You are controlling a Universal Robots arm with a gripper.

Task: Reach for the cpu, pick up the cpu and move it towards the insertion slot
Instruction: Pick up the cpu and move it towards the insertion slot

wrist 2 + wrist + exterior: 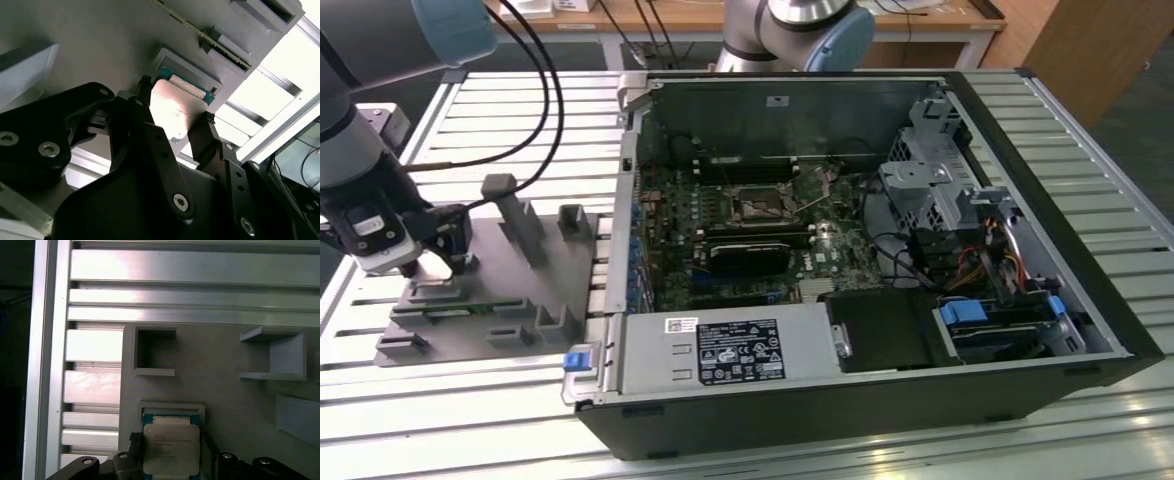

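Observation:
The cpu [171,449], a thin square chip with a silvery top, sits between my two black fingers [134,440] just above a shallow pocket of the grey plastic fixture [235,405]. In the second wrist view the cpu [176,111] shines between the fingers [209,131], and my gripper [175,107] is shut on its edges. In the exterior view the gripper [430,268] hangs over the fixture [494,320] at the exterior view's left. The insertion slot [758,203], a black socket with a metal frame, lies inside the open computer case on the green board.
The open computer case [854,400] fills the exterior view's right half, with a black card [747,255], drive cage [927,190] and power supply [727,350] inside. Upright grey posts [518,215] stand on the fixture beside my gripper. Cables [547,100] trail from the arm.

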